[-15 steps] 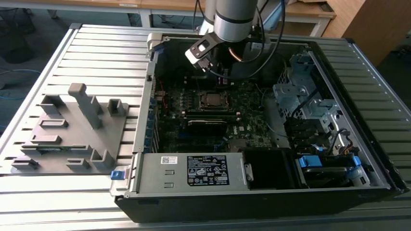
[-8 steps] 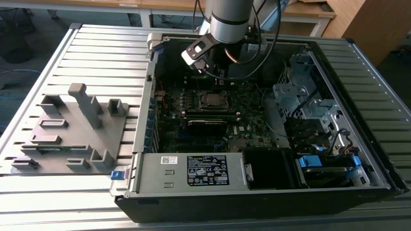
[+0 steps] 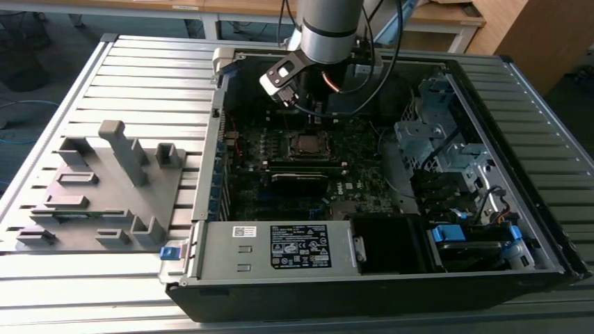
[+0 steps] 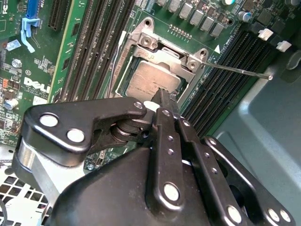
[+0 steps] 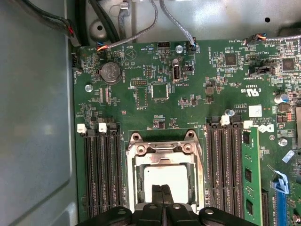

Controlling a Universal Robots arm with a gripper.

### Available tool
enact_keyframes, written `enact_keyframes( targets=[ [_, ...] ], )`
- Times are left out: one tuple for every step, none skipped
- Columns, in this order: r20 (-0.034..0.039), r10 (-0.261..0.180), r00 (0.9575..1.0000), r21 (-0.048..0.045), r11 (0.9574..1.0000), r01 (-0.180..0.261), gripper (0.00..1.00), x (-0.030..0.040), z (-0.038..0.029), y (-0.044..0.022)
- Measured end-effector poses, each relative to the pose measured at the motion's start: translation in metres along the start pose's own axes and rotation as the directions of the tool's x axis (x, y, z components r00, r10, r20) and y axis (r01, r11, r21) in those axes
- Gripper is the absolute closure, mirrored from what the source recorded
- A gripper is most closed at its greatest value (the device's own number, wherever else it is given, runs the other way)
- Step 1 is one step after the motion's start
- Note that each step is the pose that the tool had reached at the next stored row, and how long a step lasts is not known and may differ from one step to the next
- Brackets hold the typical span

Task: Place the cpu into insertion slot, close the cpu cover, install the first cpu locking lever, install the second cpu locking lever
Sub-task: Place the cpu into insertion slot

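Claw (image 5: 162, 189) fingers pressed together and pinching nothing, the arm (image 3: 330, 24) hangs over the open computer. In both wrist views we see its two tips side by side, straight above the cpu (image 5: 162, 173).

The cpu is already in the slot (image 5: 162, 148), its pale top showing through the cut-out of the cover (image 5: 134, 179). The cover frames the chip on all sides and looks folded down, though we cannot tell whether it sits fully flat. We also cannot tell whether the tips touch the chip or hover just above it.

The tips stand over the edge of the chip nearest the claw's body, so most of the chip lies beyond them, out toward the bare green board (image 5: 188, 94). In the exterior view, the socket shows just beneath the claw, in the middle of the case.

In the second wrist view a thin lever (image 4: 240, 70) juts from a corner of the socket, which we take as a sign it is not locked. Its long axis runs outward across the memory slots (image 4: 225, 89), well off to one side of the tips. Of everything here, the cpu and cover are what the claw is nearest to.
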State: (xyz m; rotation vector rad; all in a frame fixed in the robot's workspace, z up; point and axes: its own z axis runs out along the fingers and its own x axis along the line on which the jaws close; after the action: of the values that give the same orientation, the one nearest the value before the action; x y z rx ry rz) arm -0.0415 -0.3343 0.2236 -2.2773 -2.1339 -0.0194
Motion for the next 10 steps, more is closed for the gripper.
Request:
enact_keyframes(
  targets=[
    [-0.0001,0.000,1.0000,-0.0001,1.0000,0.000,0.90,0.0000,0.0000,0.0000],
    [0.0000,0.000,1.0000,0.0000,1.0000,0.000,0.90,0.0000,0.0000,0.0000],
    [0.0000,0.000,1.0000,0.0000,1.0000,0.000,0.90,0.0000,0.0000,0.0000],
    [0.0000,0.000,1.0000,0.0000,1.0000,0.000,0.90,0.0000,0.0000,0.0000],
    [-0.0001,-0.001,1.0000,-0.0001,1.0000,0.001,0.90,0.0000,0.0002,0.0000],
    [-0.0001,-0.005,1.0000,-0.0001,1.0000,0.005,0.90,0.0000,0.0004,0.0000],
    [-0.0001,-0.013,0.9999,0.0002,0.9999,0.013,0.90,0.0000,0.0005,0.0000],
    [0.0001,-0.029,0.9996,0.0006,0.9996,0.029,0.90,0.0000,0.0006,0.0000],
    [0.0003,-0.045,0.9990,0.0009,0.9990,0.045,0.90,0.0000,0.0008,-0.0001],
    [0.0003,-0.062,0.9981,0.0014,0.9981,0.062,0.90,0.0000,0.0009,0.0000]
  ],
)
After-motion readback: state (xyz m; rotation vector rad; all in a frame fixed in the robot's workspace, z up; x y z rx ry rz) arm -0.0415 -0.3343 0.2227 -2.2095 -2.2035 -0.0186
